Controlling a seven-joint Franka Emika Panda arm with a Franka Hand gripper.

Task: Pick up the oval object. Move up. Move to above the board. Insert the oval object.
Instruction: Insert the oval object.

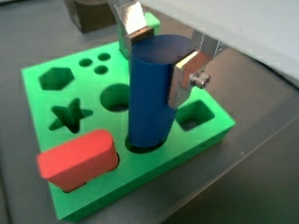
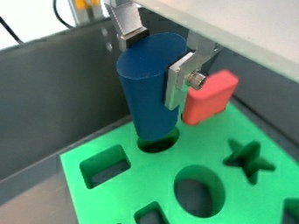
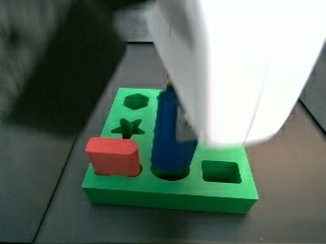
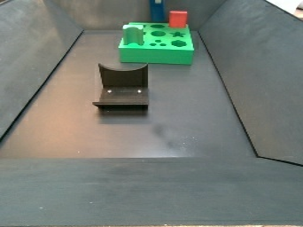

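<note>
My hand [image 1: 163, 54] is showing silver finger plates [image 1: 183, 80] with dark pads, and they're gripping the oval object [image 1: 151, 92], which is reading as a deep plain blue with no markings. The board [image 1: 82, 203] is glowing bright green all over, its cut-outs looking darker green inside. A red rounded block [image 1: 79, 159] is sitting on it, kinda salmon-toned on top. In a side view the fixture [image 4: 120, 88] is looking near-black, and the floor [image 4: 154, 133] is coming across dark grey with a dull sheen.
</note>
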